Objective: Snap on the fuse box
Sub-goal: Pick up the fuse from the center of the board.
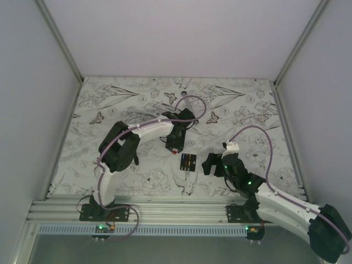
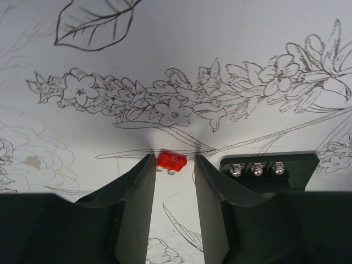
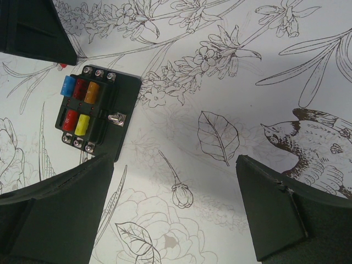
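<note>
The fuse box (image 1: 188,162) is a small black box lying flat on the flower-printed table, its top uncovered, with several coloured fuses (image 3: 82,104) showing in its slots. In the left wrist view only its corner with three screws (image 2: 269,170) shows. My left gripper (image 2: 174,157) points down just left of the box, jaws partly open. A loose red fuse (image 2: 171,161) lies on the table at its fingertips, against the left finger and clear of the right one. My right gripper (image 3: 175,165) hovers to the right of the box, wide open and holding nothing.
The printed table cover (image 1: 137,104) runs back to white walls on three sides. The left arm's dark finger (image 3: 33,27) shows at the top left of the right wrist view. A metal rail (image 1: 165,209) runs along the near edge.
</note>
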You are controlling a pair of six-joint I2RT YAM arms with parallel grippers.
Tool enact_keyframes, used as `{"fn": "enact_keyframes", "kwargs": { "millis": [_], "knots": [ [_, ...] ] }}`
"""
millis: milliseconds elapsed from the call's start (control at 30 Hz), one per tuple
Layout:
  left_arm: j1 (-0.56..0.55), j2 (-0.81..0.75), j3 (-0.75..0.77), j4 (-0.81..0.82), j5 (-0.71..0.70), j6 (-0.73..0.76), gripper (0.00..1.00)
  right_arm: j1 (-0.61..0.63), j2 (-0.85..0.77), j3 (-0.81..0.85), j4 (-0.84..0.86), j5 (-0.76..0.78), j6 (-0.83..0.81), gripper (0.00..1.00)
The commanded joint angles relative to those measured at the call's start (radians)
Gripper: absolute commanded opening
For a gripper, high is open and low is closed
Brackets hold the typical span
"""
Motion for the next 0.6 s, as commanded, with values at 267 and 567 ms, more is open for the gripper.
{"fn": "enact_keyframes", "kwargs": {
  "millis": [267,567],
  "knots": [
    [0.000,0.043,0.018,-0.044,0.021,0.172,0.37,-0.006,0.004,0.010,0.017,0.004,-0.014,0.99],
    [-0.002,0.064,0.028,-0.049,0.036,0.266,0.36,-0.006,0.012,0.013,0.018,0.003,-0.016,0.99]
  ]
}}
